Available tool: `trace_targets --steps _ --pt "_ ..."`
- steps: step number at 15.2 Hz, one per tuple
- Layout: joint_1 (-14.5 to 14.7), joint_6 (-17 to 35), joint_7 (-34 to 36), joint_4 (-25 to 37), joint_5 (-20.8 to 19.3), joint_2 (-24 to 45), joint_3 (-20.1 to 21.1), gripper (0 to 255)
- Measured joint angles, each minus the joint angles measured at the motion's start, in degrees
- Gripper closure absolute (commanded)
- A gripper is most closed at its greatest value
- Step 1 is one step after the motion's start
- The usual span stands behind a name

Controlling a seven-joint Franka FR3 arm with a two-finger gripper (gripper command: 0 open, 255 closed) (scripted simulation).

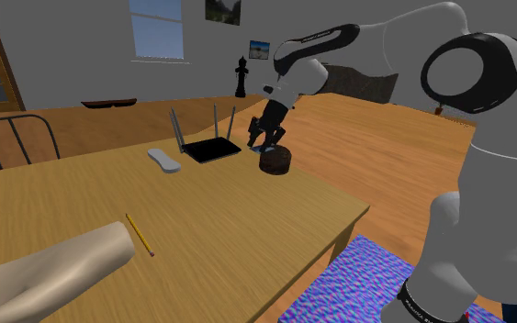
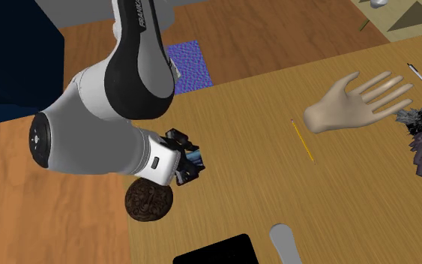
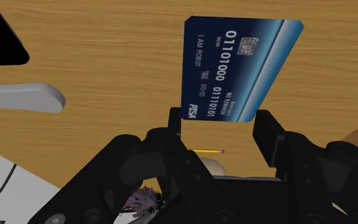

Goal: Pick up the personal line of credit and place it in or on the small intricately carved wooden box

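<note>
The credit card is dark blue with white numbers and a chip. My gripper is shut on it, the fingertips clasping its near end across its short width while the rest sticks out past them. In the shoulder view my gripper hangs just above the small dark round carved box on the wooden table. The second exterior view has the card in my gripper, a little beside and above the box.
A black router with antennas and a white remote lie next to the box. A yellow pencil and a pale model hand lie farther along the table. A blue rug covers the floor by the stand.
</note>
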Motion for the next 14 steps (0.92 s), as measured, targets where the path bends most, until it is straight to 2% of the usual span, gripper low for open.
trace_targets --steps 6,9,14 --pt "-0.39 -3.15 1.71 3.02 -0.91 -0.66 -0.4 255" --pt "-3.75 -7.59 -0.98 8.31 0.57 3.32 -1.8 255" --pt "-11.34 -15.83 -5.18 19.62 4.04 11.71 -3.08 255"
